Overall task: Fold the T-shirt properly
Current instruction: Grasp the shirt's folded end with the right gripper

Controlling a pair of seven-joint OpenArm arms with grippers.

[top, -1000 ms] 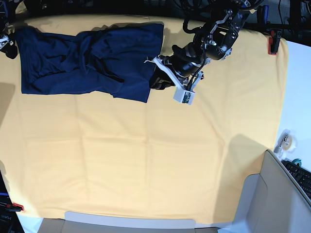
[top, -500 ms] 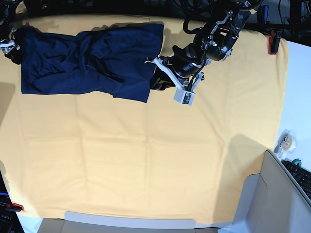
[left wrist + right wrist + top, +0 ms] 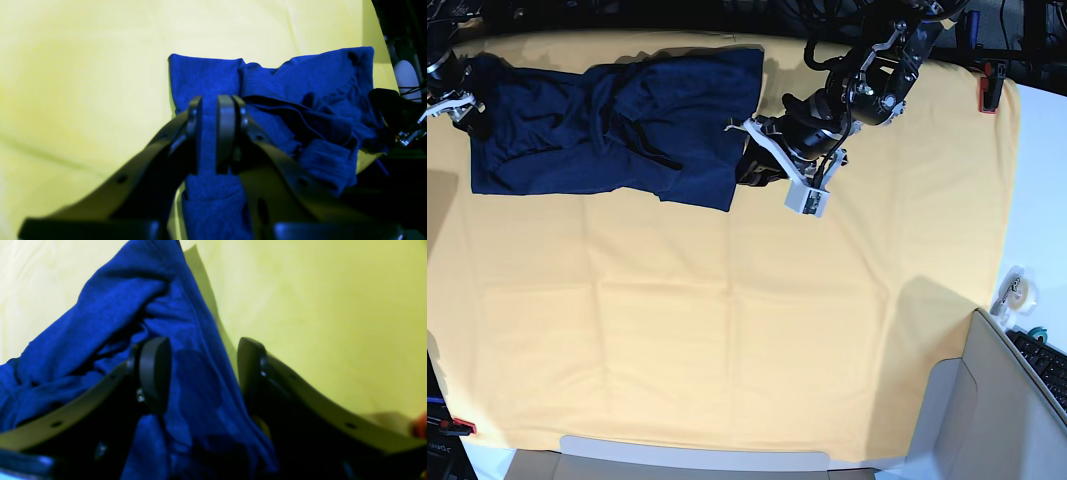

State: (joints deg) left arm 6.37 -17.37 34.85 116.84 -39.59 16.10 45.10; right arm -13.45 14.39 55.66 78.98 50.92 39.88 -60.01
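**Q:** ok so where's everything sitting right now?

**A:** Starting nearest the camera in the base view: the whole near half of the table (image 3: 727,340) is just yellow-orange cloth with a few creases. There's a roll of tape (image 3: 1013,290) off the right edge on the white surface, and a red clamp (image 3: 987,92) at the far right corner.

**Q:** and the shirt?

**A:** The T-shirt (image 3: 617,125) lies along the far edge, running from the far left corner to about the middle. It's dark navy, roughly flattened but bunched and rumpled through the centre.

**Q:** what are your pincers doing?

**A:** My left pincer (image 3: 213,133) is at the shirt's end nearest the middle of the table, pads nearly together with nothing pinched between them, so it hasn't got hold of the shirt. My right pincer (image 3: 200,373) is at the far left corner, at the shirt's other end. Its pads stand well apart with nothing between them; the fabric lies below, so that doesn't count as a grip. It looks spread, not clamped.
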